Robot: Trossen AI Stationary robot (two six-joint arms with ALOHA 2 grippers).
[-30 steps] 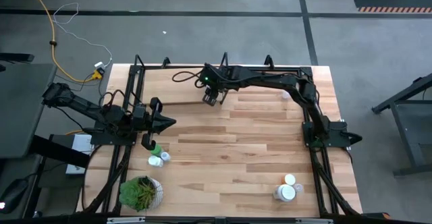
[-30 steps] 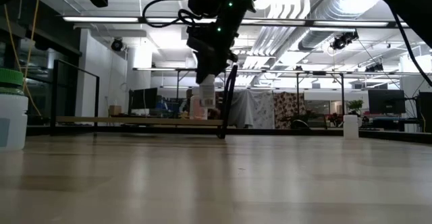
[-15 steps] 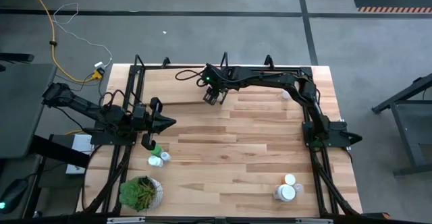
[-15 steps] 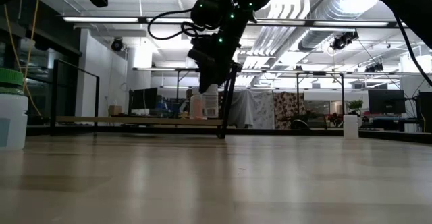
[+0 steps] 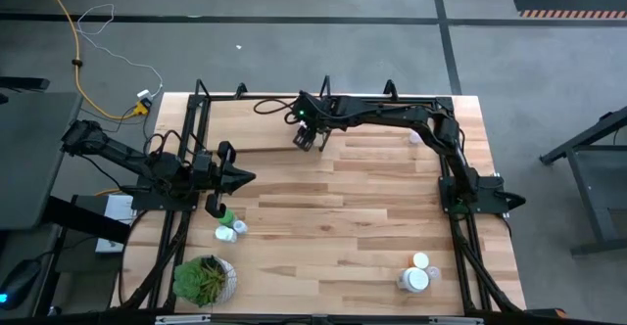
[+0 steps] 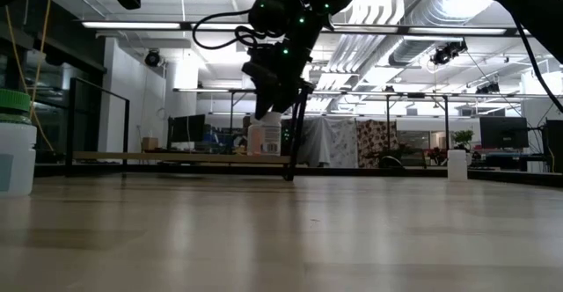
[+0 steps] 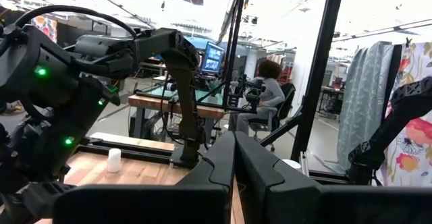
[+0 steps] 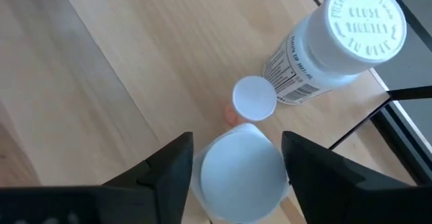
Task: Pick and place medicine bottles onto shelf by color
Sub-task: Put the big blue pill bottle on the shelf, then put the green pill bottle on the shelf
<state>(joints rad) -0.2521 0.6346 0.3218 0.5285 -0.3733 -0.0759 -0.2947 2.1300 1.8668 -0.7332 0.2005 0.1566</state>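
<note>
My right gripper (image 5: pixel 307 141) reaches over the right end of the shelf (image 5: pixel 250 129) at the table's far left, pointing steeply down. Its fingers stand open on either side of a white bottle (image 8: pixel 239 173) that stands upright on the shelf plank (image 6: pixel 176 157). Just beyond it stand a small orange bottle with a white cap (image 8: pixel 254 99) and a larger white bottle (image 8: pixel 337 42). My left gripper (image 5: pixel 245 178) waits shut at the table's left side. Near it stand a green bottle (image 5: pixel 221 213) and two white ones (image 5: pixel 233 231). My right gripper comes from above, slanting down, with one finger (image 8: pixel 177 166) on each side of the white bottle's cap (image 8: pixel 216 177). The bottle stands upright on the plank. I cannot tell whether the fingers touch the cap.
Two white bottles (image 5: pixel 416 272) stand near the table's near right corner and one (image 5: pixel 414 139) at the far right. A potted plant (image 5: pixel 204 278) sits at the near left. The shelf's black posts (image 6: pixel 295 138) rise beside my right gripper.
My right gripper has sunk a little toward the shelf with the white bottle. The bottle hung tilted just above the plank a second ago and now stands upright on it beside the orange one.
</note>
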